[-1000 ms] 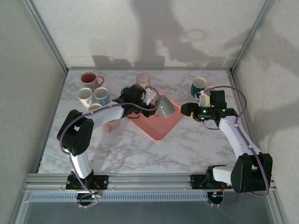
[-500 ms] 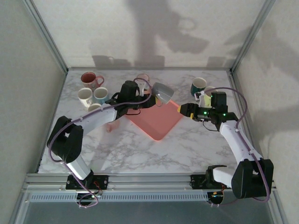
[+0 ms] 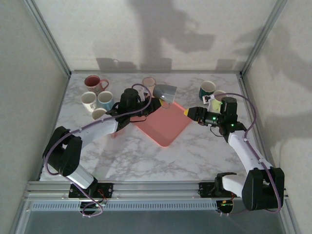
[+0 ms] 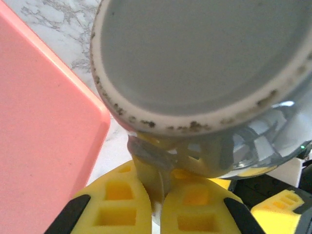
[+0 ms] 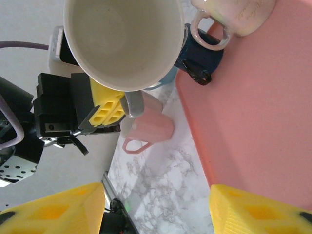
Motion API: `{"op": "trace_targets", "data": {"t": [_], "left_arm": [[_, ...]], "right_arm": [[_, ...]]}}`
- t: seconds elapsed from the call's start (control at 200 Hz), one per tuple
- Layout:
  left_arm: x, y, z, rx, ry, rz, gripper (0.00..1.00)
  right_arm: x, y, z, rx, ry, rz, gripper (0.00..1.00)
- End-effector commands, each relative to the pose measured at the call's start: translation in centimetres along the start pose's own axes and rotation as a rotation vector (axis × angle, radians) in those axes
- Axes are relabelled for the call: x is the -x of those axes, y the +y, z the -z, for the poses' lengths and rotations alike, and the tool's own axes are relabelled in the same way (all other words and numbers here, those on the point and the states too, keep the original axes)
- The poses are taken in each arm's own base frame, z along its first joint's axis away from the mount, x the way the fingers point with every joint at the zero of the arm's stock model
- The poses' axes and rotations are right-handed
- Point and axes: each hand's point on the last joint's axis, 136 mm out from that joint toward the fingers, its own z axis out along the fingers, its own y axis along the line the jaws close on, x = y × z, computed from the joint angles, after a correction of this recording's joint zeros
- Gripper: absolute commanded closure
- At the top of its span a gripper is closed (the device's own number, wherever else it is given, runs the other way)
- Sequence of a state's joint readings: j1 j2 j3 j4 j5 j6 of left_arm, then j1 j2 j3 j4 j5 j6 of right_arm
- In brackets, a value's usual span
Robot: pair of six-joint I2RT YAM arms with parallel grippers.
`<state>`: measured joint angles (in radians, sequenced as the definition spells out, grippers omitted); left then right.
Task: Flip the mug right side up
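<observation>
We find the marble table (image 3: 146, 161) carrying a pink tray (image 3: 163, 129) set cornerwise near its middle. The left arm (image 3: 97, 127) is raised higher than a second ago.

The left gripper (image 4: 156, 197) is clamped tight on the handle of the grey mug (image 3: 165, 91), and its yellow pads (image 4: 119, 200) press against the handle from both sides. A second ago this mug hung over the middle of the tray with its mouth turned down and to the right. We now record it in the air at the tray's far corner. It is on its side with its mouth facing the right arm, whose wrist camera looks into the bowl.

The right gripper (image 3: 191, 113) hovers at the tray's right corner, barely shifted, with its fingers spread wide and nothing between them. A green mug (image 3: 206, 89) stands just beyond it. A red mug (image 3: 92, 82), a white mug (image 3: 88, 100) and a light blue mug (image 3: 105, 99) stand grouped at the far left, unmoved.
</observation>
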<state>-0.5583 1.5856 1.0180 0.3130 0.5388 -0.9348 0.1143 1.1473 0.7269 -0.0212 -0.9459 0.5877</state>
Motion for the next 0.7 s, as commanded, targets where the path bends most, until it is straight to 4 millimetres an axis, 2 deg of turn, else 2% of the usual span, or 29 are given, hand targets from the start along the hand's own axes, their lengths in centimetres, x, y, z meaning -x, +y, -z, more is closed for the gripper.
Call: {"op": "trace_targets", "data": {"t": [0.0, 0.145, 0.335, 0.531, 0.691], "left_arm": [[2.0, -5.0, 1.7, -0.16, -0.08, -0.01, 1.0], [1.7, -5.3, 1.7, -0.185, -0.077, 0.016, 1.0], [1.2, -5.9, 1.3, -0.219, -0.066, 0.034, 1.0], [0.8, -6.6, 1.1, -0.249, -0.062, 0.055, 1.0], [0.5, -6.8, 0.8, -0.264, -0.055, 0.067, 1.0]], "right_arm": [[0.3, 1.6, -0.2, 0.064, -0.01, 0.039, 0.42], [0.2, 1.9, -0.8, 0.082, -0.006, 0.042, 0.43], [-0.1, 3.9, -3.1, 0.153, 0.034, 0.075, 0.45], [0.5, 4.1, -4.9, 0.169, 0.028, 0.061, 0.49], [1.0, 4.2, -5.5, 0.171, 0.015, 0.059, 0.49]]}}
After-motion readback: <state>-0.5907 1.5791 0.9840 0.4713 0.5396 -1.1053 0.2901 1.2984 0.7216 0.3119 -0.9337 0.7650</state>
